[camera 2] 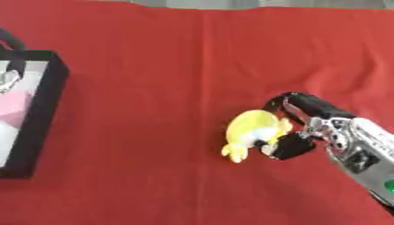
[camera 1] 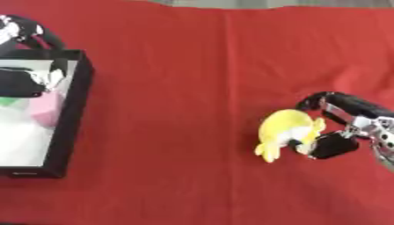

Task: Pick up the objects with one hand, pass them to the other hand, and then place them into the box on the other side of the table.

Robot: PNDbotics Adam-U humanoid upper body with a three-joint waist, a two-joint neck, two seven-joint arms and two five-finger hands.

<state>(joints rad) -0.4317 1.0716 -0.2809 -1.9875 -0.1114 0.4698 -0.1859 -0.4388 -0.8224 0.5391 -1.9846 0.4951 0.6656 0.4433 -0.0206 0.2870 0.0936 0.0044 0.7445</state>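
A yellow soft toy [camera 1: 283, 130] with a white patch lies on the red cloth at the right. My right hand [camera 1: 344, 128] comes in from the right edge, its dark fingers [camera 2: 296, 105] curled over the toy's top and its thumb [camera 1: 332, 146] against the toy's lower side. My left hand [camera 1: 23, 81] hovers over the black box [camera 1: 71, 118] at the left edge, fingers curled; nothing held is visible. Inside the box lie a pink thing [camera 1: 48, 109] and a green thing [camera 1: 9, 101] on a white floor.
The red cloth [camera 1: 184, 88] covers the whole table between box and toy. A grey strip [camera 1: 269, 2] shows beyond the cloth's far edge. The left arm [camera 1: 38, 33] arches over the box's far corner.
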